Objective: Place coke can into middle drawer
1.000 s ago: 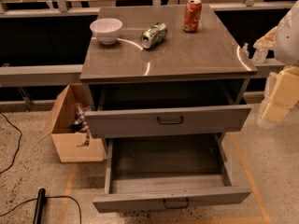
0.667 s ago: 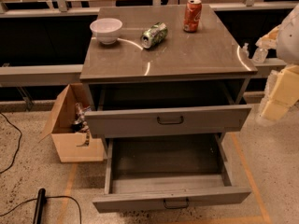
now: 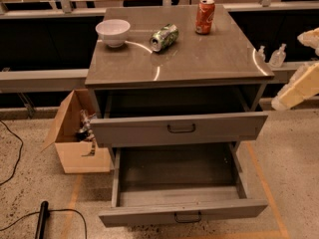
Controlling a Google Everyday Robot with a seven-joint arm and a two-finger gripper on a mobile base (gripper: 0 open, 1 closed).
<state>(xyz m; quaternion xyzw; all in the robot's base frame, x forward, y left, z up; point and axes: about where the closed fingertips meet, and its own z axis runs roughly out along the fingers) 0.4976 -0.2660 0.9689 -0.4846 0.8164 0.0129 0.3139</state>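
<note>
The coke can (image 3: 205, 16) stands upright at the back right of the cabinet top, red with a silver top. The middle drawer (image 3: 182, 210) is pulled far out at the bottom of the view, and its inside looks empty. The uppermost drawer (image 3: 179, 128) above it is pulled out a shorter way. My gripper (image 3: 298, 89) shows as cream-coloured parts at the right edge of the view, to the right of the cabinet at about the height of its top, well apart from the can.
A green and silver can (image 3: 164, 37) lies on its side on the cabinet top (image 3: 209, 59) beside a white bowl (image 3: 112, 32). An open cardboard box (image 3: 77, 133) stands on the floor left of the cabinet. A black cable (image 3: 45, 218) lies at the lower left.
The cream arm parts at the right edge have shifted a little up and to the right, so less of them shows. The can and drawers have not moved.
</note>
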